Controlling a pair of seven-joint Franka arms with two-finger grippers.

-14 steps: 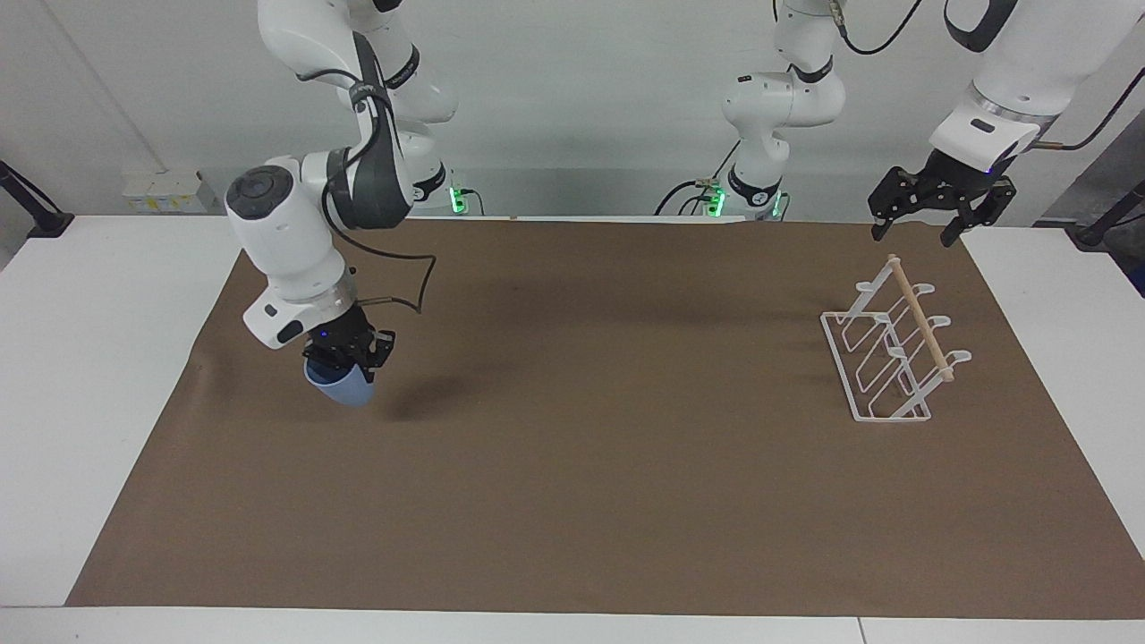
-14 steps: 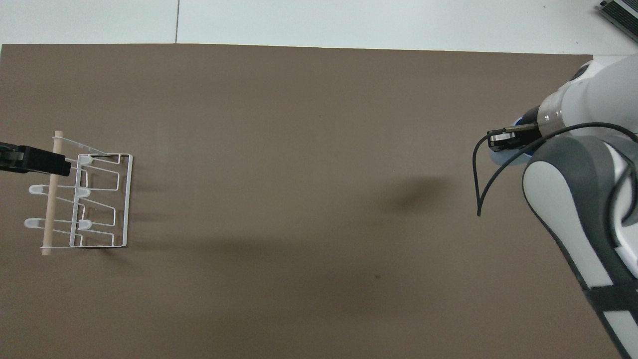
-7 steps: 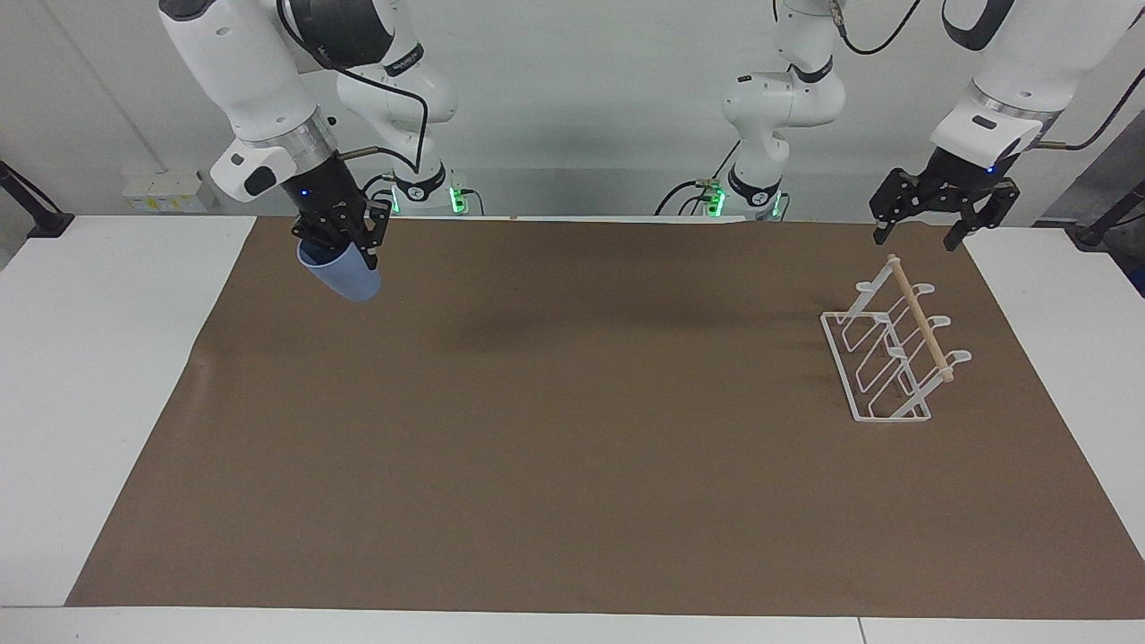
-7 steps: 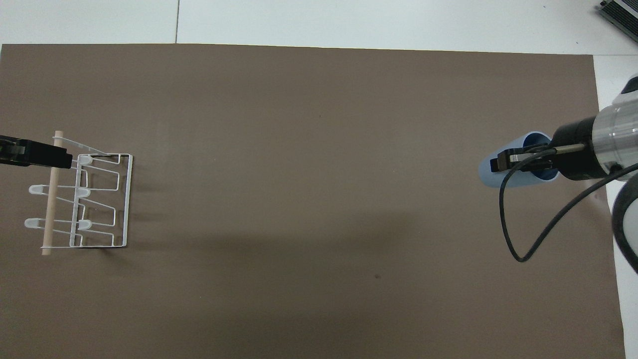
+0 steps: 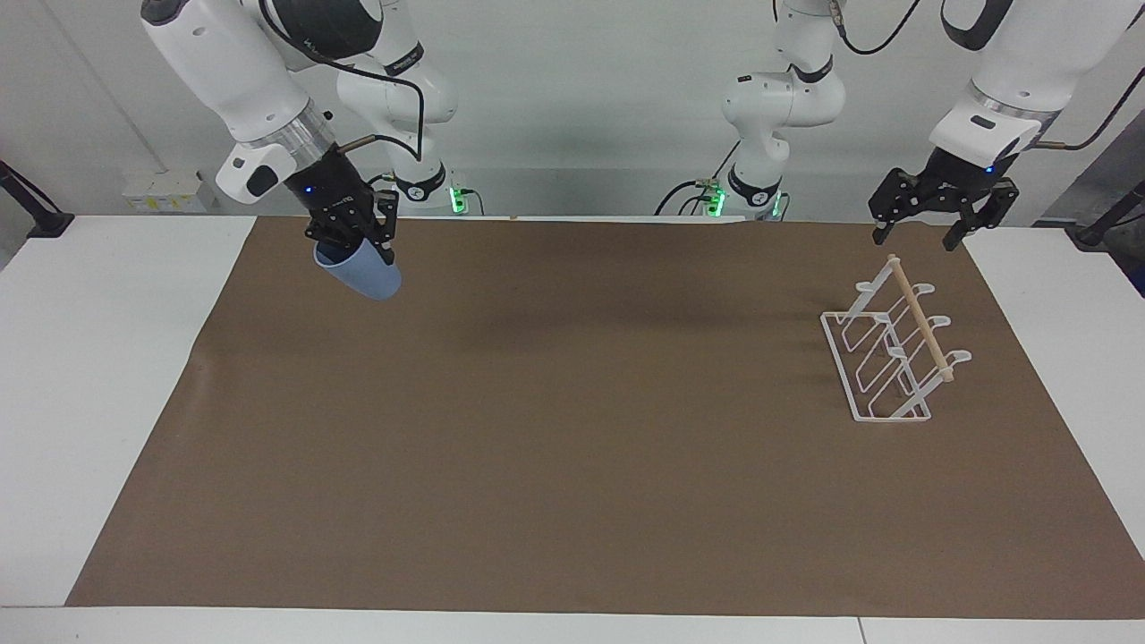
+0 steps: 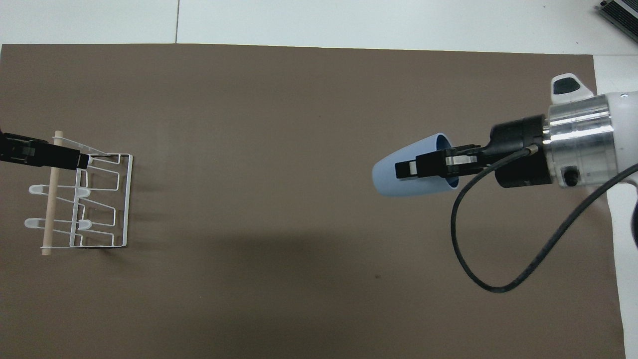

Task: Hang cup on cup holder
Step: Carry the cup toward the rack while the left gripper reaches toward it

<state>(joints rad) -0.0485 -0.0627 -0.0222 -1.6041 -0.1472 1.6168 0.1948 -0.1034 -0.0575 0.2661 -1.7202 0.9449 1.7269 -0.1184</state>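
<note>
The light-blue cup (image 5: 365, 277) is held tilted in my right gripper (image 5: 354, 248), which is shut on its rim, high over the brown mat at the right arm's end of the table. In the overhead view the cup (image 6: 406, 175) lies sideways in that gripper (image 6: 423, 167), base pointing toward the left arm's end. The white wire cup holder (image 5: 886, 362) with its wooden rod (image 5: 921, 322) stands at the left arm's end and holds no cups; it also shows in the overhead view (image 6: 102, 199). My left gripper (image 5: 914, 236) hangs open above the holder's end farther from the robots and waits there (image 6: 60, 157).
A brown mat (image 5: 572, 465) covers most of the white table (image 5: 80, 358). A black cable (image 6: 473, 249) loops down from my right wrist. Both arm bases stand at the table's edge nearest the robots.
My right gripper lifted the cup off the mat and has carried it up, then toward the middle of the table. The left gripper has barely shifted.
</note>
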